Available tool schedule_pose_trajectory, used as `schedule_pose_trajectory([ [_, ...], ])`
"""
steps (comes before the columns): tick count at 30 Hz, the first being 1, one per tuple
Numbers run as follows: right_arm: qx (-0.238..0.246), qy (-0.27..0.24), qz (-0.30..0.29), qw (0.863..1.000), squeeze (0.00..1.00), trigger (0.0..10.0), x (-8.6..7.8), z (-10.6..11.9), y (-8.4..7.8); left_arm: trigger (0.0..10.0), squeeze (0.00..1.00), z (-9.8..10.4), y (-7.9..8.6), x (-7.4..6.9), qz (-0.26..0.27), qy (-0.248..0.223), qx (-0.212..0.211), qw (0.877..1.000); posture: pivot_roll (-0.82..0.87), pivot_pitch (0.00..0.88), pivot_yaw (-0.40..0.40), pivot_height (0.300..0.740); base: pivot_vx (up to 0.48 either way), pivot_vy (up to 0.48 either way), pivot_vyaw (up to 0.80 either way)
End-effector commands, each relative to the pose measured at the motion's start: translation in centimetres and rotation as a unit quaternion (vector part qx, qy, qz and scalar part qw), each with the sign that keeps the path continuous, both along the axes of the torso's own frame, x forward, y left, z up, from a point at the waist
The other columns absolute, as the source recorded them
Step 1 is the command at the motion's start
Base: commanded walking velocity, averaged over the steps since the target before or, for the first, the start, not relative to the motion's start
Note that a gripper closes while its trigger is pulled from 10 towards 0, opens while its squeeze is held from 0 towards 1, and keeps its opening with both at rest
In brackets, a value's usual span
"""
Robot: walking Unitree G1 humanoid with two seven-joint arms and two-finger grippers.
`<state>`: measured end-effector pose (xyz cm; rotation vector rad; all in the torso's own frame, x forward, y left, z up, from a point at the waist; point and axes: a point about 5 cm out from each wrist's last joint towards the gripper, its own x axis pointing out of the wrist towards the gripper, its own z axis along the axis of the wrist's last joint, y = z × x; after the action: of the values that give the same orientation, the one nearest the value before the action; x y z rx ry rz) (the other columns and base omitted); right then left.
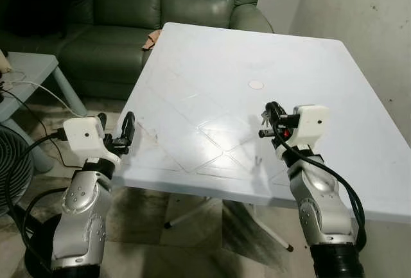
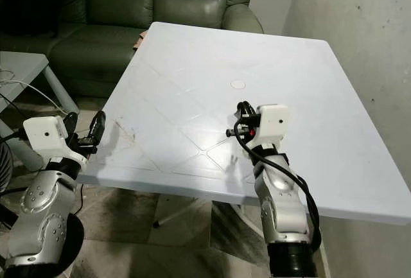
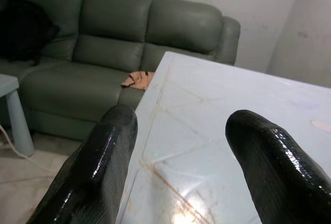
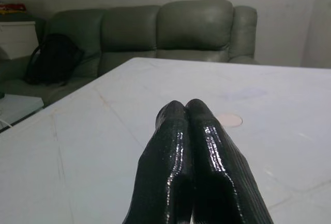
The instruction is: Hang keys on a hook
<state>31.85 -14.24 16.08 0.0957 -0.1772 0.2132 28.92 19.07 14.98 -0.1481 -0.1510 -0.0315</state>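
Note:
My right gripper [image 1: 271, 107] hovers low over the front right part of the white table [image 1: 212, 66], its black fingers [image 4: 178, 146] pressed shut. A small grey bunch that looks like the keys [image 1: 265, 120] hangs just under those fingers and casts a thin shadow on the tabletop. In the right wrist view the shut fingers hide them. My left gripper [image 1: 128, 121] is raised at the table's front left edge, open, with nothing between its fingers [image 3: 103, 157].
A green sofa [image 1: 128, 8] stands behind the table with a tan item [image 1: 151, 39] on its seat and a black bag [image 4: 54, 58]. A low pale side table [image 1: 32, 66], cables and a fan [image 1: 13, 162] are at the left. A wall [image 1: 379, 21] is close on the right.

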Motion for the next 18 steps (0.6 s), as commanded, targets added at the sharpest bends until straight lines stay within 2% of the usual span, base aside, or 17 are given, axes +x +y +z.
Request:
schedule_pose_trajectory([
  [1, -0.006, -0.005, 0.001, 1.000, 0.00, 10.0, 0.26, 0.24, 0.12, 10.0, 0.00, 0.17, 0.07, 0.30, -0.001, -0.003, 0.001, 1.000, -0.09, 0.000, -0.023, 0.740, 0.000, 0.000, 0.00],
  [18, -0.012, -0.004, 0.005, 1.000, 0.00, 10.0, 0.72, 0.10, 0.46, 10.0, 0.00, 0.00, -0.01, 0.73, 0.002, -0.004, 0.006, 1.000, -0.08, 0.000, -0.029, 0.740, 0.000, 0.000, 0.00],
])
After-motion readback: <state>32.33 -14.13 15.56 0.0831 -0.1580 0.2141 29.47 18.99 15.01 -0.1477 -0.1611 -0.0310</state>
